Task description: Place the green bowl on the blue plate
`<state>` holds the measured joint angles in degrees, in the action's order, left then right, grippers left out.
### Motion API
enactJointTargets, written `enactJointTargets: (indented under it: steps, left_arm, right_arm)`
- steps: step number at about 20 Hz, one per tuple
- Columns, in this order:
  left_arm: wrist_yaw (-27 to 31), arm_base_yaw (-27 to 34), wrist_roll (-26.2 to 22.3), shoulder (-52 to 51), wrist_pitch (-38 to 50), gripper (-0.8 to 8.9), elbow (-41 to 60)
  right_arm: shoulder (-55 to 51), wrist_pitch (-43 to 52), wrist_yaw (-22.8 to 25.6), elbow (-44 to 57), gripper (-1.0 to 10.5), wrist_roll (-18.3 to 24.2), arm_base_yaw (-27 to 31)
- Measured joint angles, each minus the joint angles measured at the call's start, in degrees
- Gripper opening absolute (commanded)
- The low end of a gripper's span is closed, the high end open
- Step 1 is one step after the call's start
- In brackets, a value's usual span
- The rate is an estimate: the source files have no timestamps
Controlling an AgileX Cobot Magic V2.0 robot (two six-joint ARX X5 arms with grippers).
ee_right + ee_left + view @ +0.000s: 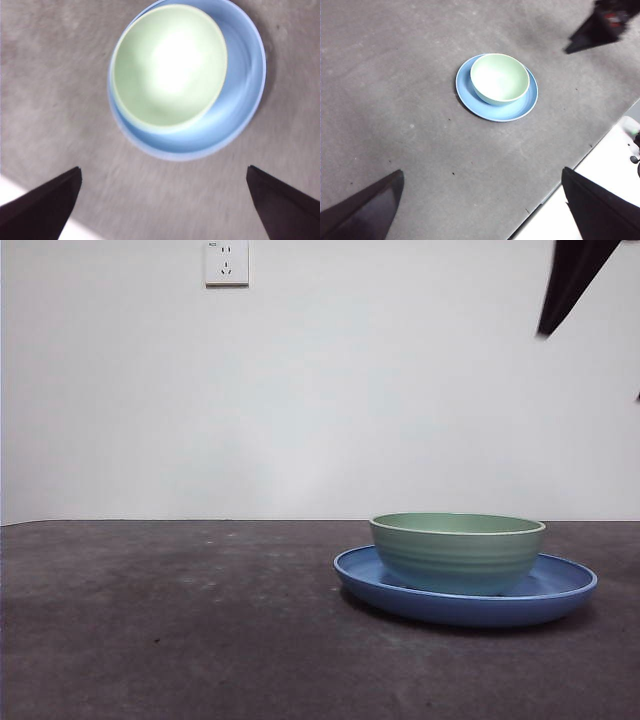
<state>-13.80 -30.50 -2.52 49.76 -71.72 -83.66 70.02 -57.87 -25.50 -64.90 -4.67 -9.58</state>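
Note:
The green bowl (458, 551) stands upright and empty inside the blue plate (560, 592) at the right of the table. Both also show in the left wrist view, bowl (499, 78) on plate (470, 95), and in the right wrist view, bowl (167, 65) on plate (240, 95). My right gripper (162, 200) is open and empty, raised above the bowl and plate; it shows as a black tip at the top right of the front view (570, 280) and in the left wrist view (600, 27). My left gripper (480, 205) is open and empty, high and well away from the plate.
The dark grey table (180, 620) stretches left of the plate. A white wall with a socket (226, 262) stands behind. The table's edge and a white surface beyond it (600, 165) show in the left wrist view.

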Motion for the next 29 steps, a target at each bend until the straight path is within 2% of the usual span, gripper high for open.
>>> enactJointTargets:
  steps: [7,14,17,21,23,28,29]
  left_arm:
    - [0.0,0.0,-0.6,-1.9,-1.0,5.0,0.1]
    - [0.0,0.0,-0.7,-2.1,-1.0,5.0,0.1]
    - [0.0,0.0,-0.7,-2.1,-1.0,5.0,0.1]
    - [0.0,0.0,-0.7,-2.1,-1.0,5.0,0.1]
    - [0.0,0.0,-0.7,-2.1,-1.0,5.0,0.1]
    - [0.0,0.0,-0.7,-2.1,-1.0,5.0,0.1]
    - [0.0,0.0,-0.7,-2.1,-1.0,5.0,0.1]
  right_arm:
    - [13.6,10.4,0.0,0.0,5.4,0.2,-0.2]
    - [22.8,16.7,0.0,0.0,5.2,0.3,-0.2]
    - [25.6,17.8,0.0,0.0,4.4,0.3,-0.2]
    - [27.3,18.5,0.0,0.0,1.7,0.3,-0.2]
    - [27.3,18.9,0.0,0.0,1.1,0.3,-0.2]
    - [27.3,18.9,0.0,0.0,1.2,0.3,-0.2]
    - [27.3,18.9,0.0,0.0,1.9,0.3,-0.2]
